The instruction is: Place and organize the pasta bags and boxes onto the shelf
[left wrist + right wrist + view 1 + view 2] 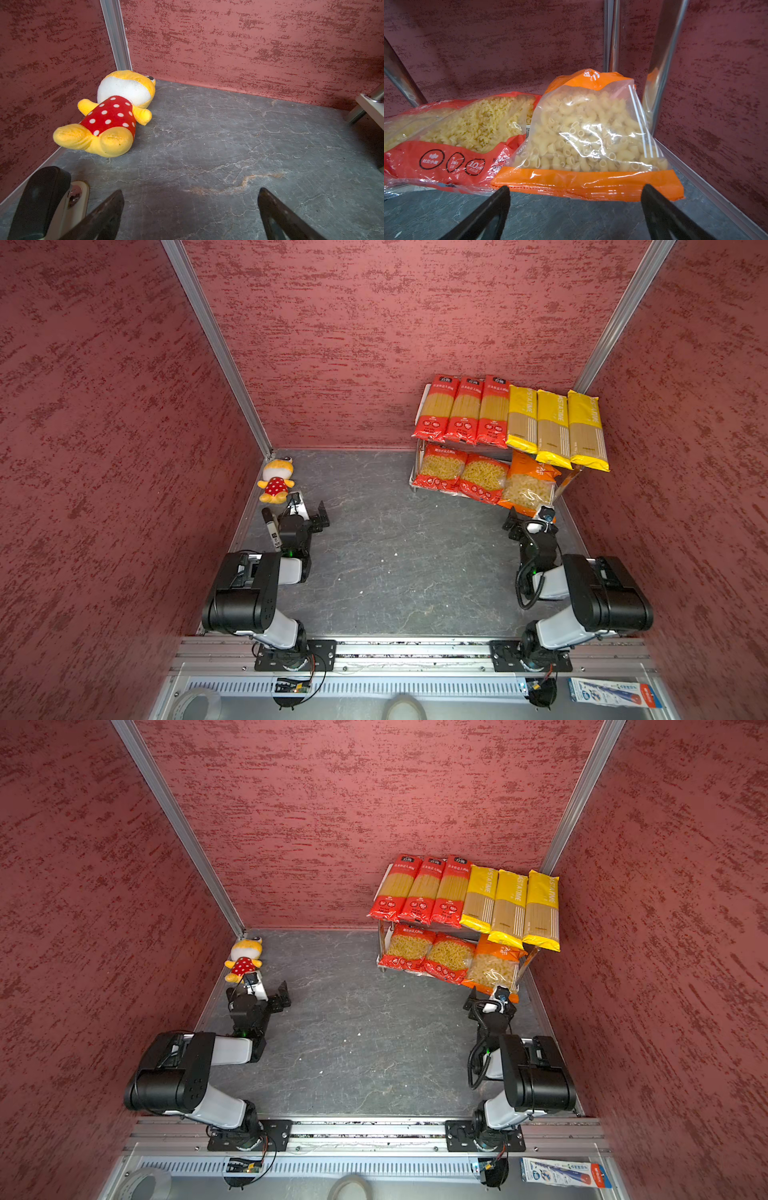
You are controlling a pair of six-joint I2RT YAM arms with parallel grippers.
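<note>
At shelf [664, 62] front | orange bag [591, 133] juts out | right gripper [576, 188] spread

Robot lab test booth, red textured walls [374, 323], aluminium base rail [415, 649], grey slate-look floor [395, 551]

The left arm [245, 593] and the right arm [602, 597] are each folded, elbow raised, forearm angled forward and down; the left gripper [190, 193] sits low, jaws spread wide with nothing between them; the right gripper [575, 189] likewise has its jaws wide and empty; the two grippers are well apart.
</note>
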